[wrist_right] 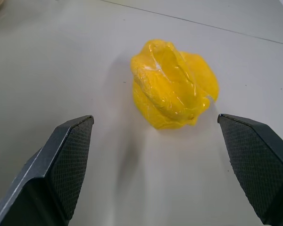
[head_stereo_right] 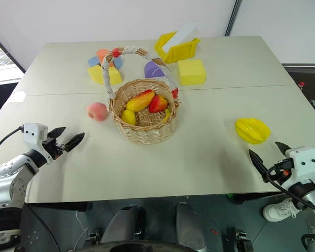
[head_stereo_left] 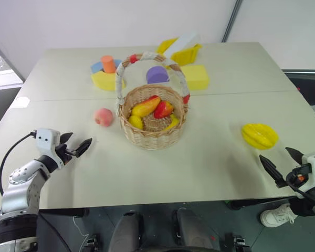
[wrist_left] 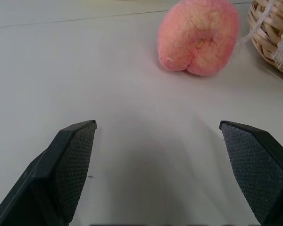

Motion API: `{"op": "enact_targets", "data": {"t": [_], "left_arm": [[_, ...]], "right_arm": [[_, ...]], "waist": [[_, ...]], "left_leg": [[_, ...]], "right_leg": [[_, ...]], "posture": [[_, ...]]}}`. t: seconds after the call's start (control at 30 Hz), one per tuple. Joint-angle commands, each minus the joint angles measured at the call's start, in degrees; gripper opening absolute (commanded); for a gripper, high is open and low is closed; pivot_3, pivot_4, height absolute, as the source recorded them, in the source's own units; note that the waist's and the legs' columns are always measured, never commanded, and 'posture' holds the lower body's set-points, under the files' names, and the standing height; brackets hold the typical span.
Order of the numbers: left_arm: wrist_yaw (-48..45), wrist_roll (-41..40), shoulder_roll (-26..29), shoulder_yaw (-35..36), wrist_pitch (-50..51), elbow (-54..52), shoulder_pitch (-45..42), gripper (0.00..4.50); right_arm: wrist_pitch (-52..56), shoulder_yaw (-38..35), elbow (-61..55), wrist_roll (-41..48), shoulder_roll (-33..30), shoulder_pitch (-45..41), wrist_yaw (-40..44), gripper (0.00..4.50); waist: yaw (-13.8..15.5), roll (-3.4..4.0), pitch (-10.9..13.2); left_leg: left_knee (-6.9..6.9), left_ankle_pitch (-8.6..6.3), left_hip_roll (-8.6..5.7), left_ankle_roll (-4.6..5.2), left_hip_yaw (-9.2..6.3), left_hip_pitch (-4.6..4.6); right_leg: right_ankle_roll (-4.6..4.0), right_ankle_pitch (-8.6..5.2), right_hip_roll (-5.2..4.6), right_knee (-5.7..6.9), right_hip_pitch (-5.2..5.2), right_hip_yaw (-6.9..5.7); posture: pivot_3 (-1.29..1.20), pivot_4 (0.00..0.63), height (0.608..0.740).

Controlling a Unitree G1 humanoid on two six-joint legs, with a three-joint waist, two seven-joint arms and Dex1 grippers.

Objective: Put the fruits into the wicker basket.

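- Broadly, the desk (head_stereo_left: pixel 210 157) is pale and wide, and it carries everything within reach of both arms, with the near half bare so the arms can work there.
- Foam blocks (head_stereo_left: pixel 195 76) sit grouped at the far side, behind the basket; they look set aside as no part of the job.
- At the centre stands the wicker basket (head_stereo_left: pixel 153 137), upright, its arched handle running left to right, so the open sides face near and far. Several toy fruits already lie inside.
- To the right, well apart from the basket, lies the yellow star-fruit (head_stereo_left: pixel 259 135). The right gripper (head_stereo_left: pixel 281 167) hovers just near of it, jaws wide and empty, lined up to straddle it.
- Left of the basket, just beside its wall but not touching, rests the peach (head_stereo_left: pixel 103 116). The left gripper (head_stereo_left: pixel 76 146) points at it from nearer and further left, jaws wide, holding nothing.
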Motion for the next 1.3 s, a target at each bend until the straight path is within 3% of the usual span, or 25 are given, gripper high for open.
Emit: {"op": "enact_targets", "data": {"t": [0.03,0.37,0.67,0.8,0.87,1.1,1.3], "left_arm": [[0.26,0.06,0.69,1.0,-1.09,-1.69,-0.03,4.5],[-0.64,-1.61,0.55,1.8,-0.4,-1.13,-1.24,4.5],[-0.08,-3.32,2.04,1.48,1.58,-3.4,-7.21,4.5],[1.6,-1.25,2.8,-1.1,3.73,-3.09,-11.3,4.5],[3.69,1.64,3.86,-3.65,6.38,-2.39,-13.76,4.5],[7.73,6.89,4.84,-10.68,15.6,-4.69,-19.27,4.5],[9.06,7.91,3.67,-14.84,24.13,-5.46,-25.08,4.5]], "right_arm": [[-0.81,-0.29,-1.08,0.1,-0.11,-0.46,-0.42,4.4],[-0.34,-1.05,-3.41,0.37,-1.49,-0.85,-0.39,4.4],[11.62,-1.67,-18.28,12.58,-7.97,-5.56,-0.36,4.4],[17.04,4.18,-24.73,17.82,-11.46,-11.39,-1.45,4.4],[19.1,11.81,-26.86,18.16,-11.73,-18.47,-3.19,4.4],[20.43,28.14,-26.16,14.44,-7.22,-31.58,-5.73,4.4],[17.56,34.31,-24.96,9.97,-4.18,-34.39,-4.82,4.4]], "waist": [[0.0,0.0,0.0],[0.0,0.0,0.0],[0.12,0.0,-0.01],[0.02,-0.02,-0.02],[-0.33,-0.06,0.01],[0.06,-0.18,0.04],[0.06,-0.24,0.01]], "left_leg": [[0.0,0.0,0.0,0.0,0.0,0.0],[0.0,0.0,0.0,0.0,0.0,0.0],[0.04,0.0,0.0,0.0,-0.01,-0.02],[0.06,0.0,-0.03,0.0,-0.04,-0.07],[0.06,0.0,-0.03,0.0,-0.04,-0.02],[0.09,0.01,-0.02,0.01,-0.1,-0.24],[0.13,0.01,-0.13,0.01,-0.14,-0.29]], "right_leg": [[0.0,0.0,0.0,0.0,0.0,0.0],[0.01,0.0,0.0,0.0,0.0,-0.01],[0.04,0.02,0.02,0.02,0.0,-0.03],[0.05,0.03,0.05,0.01,-0.01,-0.07],[0.06,0.03,0.1,0.05,0.0,-0.06],[0.06,0.03,0.18,0.07,-0.19,-0.11],[0.07,0.04,0.09,0.08,-0.21,-0.16]], "posture": [[0.0,0.15,0.74],[0.0,0.15,0.74],[0.0,0.15,0.74],[0.0,0.15,0.74],[0.0,0.15,0.74],[0.0,0.15,0.74],[0.0,0.15,0.74]]}}
